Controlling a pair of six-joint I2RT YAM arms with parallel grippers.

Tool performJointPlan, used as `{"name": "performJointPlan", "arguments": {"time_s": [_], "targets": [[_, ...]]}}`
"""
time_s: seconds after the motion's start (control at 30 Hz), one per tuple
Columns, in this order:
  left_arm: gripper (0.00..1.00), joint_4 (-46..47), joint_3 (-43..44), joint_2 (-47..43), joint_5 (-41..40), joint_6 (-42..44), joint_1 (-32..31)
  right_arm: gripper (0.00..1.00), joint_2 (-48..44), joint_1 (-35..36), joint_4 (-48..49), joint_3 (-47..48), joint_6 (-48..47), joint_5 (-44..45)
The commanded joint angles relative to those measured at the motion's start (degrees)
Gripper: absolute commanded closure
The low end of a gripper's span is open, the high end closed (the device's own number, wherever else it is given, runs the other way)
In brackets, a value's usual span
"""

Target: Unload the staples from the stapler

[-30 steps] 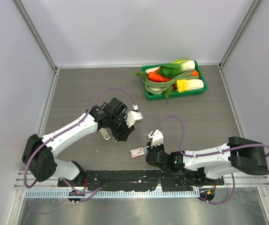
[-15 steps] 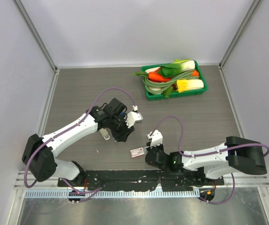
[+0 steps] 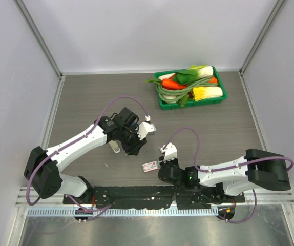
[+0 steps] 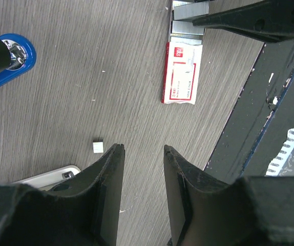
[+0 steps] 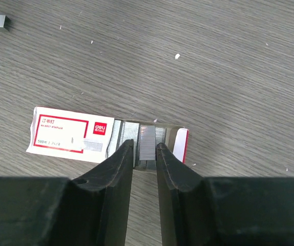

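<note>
Where legible, "deli" box [image 5: 60, 136] of staples [image 5: 148, 132].

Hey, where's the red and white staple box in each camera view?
Top external: staple box near the front edge, centre, just left of the right gripper.
Left wrist: box upper middle-right.
Right wrist: box centre-left, its open end at the fingertips.
Shared landmark: right gripper at the box's open end.

The flat red-and-white cardboard box [image 5: 70, 137] carries a white "deli" logo on red; its smaller print is unreadable.
</note>
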Motion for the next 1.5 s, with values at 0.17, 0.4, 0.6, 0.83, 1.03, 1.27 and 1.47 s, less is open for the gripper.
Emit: {"name": "performJointPlan", "arguments": {"time_s": [0.17, 0.4, 0.6, 0.83, 1.03, 1.27, 1.47], "targets": [[0.60, 1.35, 0.13, -0.67, 1.90, -0.32, 0.11, 0.60, -0.56, 1.32, 1.18, 0.91, 0.02, 0.98], [0.60, 1.09, 0.22, -0.58, 1.73, -0.41, 0.11, 0.59, -1.78, 1.49, 0.47, 0.82, 0.72, 0.98], [0.60, 1.09, 0.13, -0.58, 1.81, -0.67, 0.11, 0.66, -4.15, 1.49, -1.98, 1.00, 1.95, 2.38], [0.60, 1.00, 0.13, -0.41, 1.73, -0.67, 0.11, 0.93, -13.30, 1.49, -5.75, -2.86, 5.29, 5.20], [0.60, 1.00, 0.57, -0.14, 1.73, -0.93, 0.11, 0.99, -12.08, 1.49, -5.77, -4.19, 7.40, 1.68], [0.60, 0.74, 0.57, -0.14, 1.64, -0.93, 0.03, 0.99, -9.70, 1.49, -4.89, -4.37, 7.67, -1.48], [0.60, 0.82, 0.48, -0.06, 1.55, -0.76, 0.03, 0.99, -9.00, 1.49, -2.87, -4.54, 7.41, -2.10]]}}
